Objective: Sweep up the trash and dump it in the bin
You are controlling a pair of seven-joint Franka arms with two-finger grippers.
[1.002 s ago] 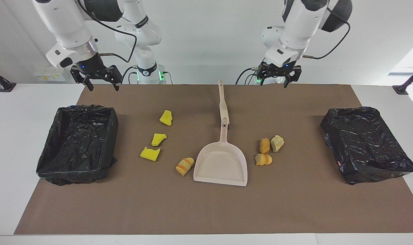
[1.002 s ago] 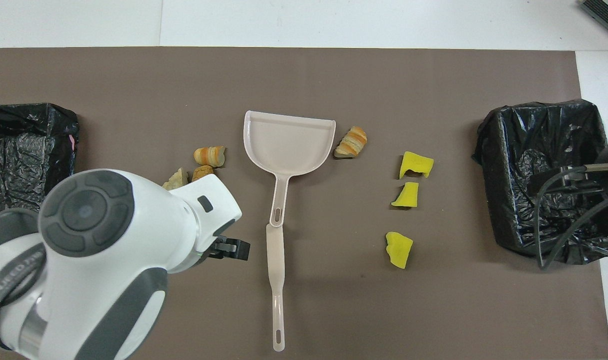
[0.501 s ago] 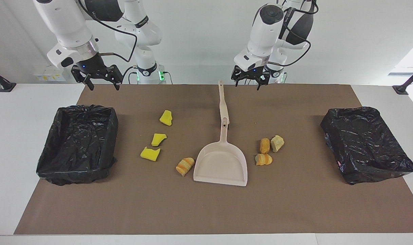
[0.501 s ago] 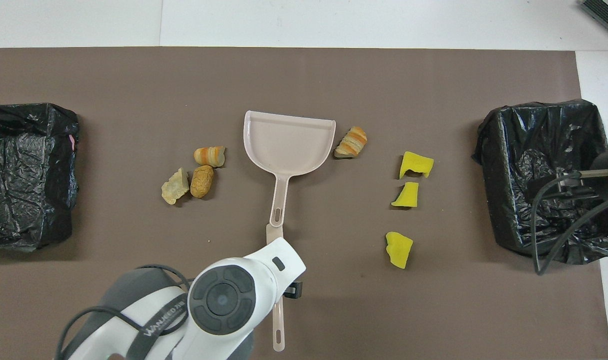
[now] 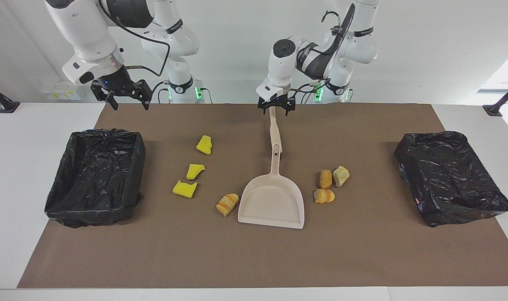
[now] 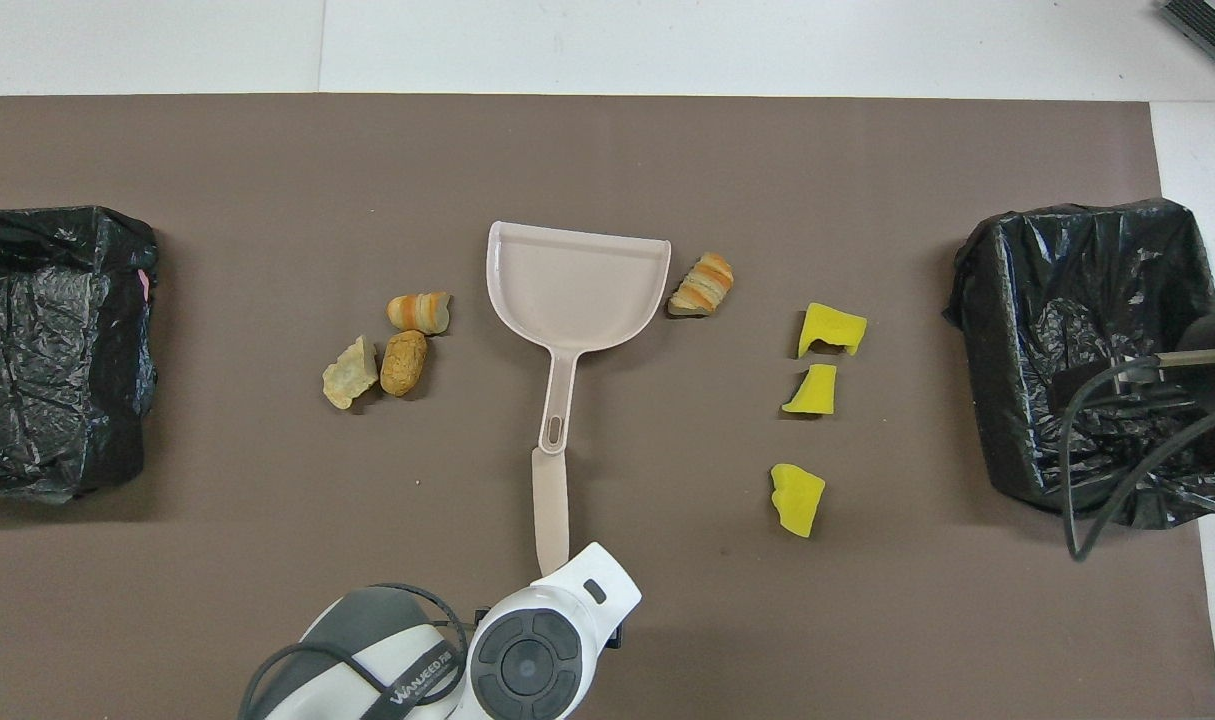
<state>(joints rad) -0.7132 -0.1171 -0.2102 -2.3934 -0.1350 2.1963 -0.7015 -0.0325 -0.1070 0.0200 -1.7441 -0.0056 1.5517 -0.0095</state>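
1. On the white table [image 5: 24,175] lies a brown mat [image 5: 362,251]; at each end of the mat sits a bin lined with black plastic, the bin at the right arm's end [image 5: 95,175] and the bin at the left arm's end [image 5: 450,177].
2. At mid-mat lies the beige dustpan [image 5: 272,200], its handle pointing toward the robots.
3. Over the tip of that handle hangs the left gripper [image 5: 276,109], fingers spread to either side of it, not clamped.
4. High above the right arm's bin hovers the right gripper [image 5: 121,100], fingers apart and empty.
5. Beside the pan toward the right arm lie three yellow scraps [image 5: 189,171] and a striped lump [image 5: 227,204]; toward the left arm huddle three tan lumps [image 5: 331,184].
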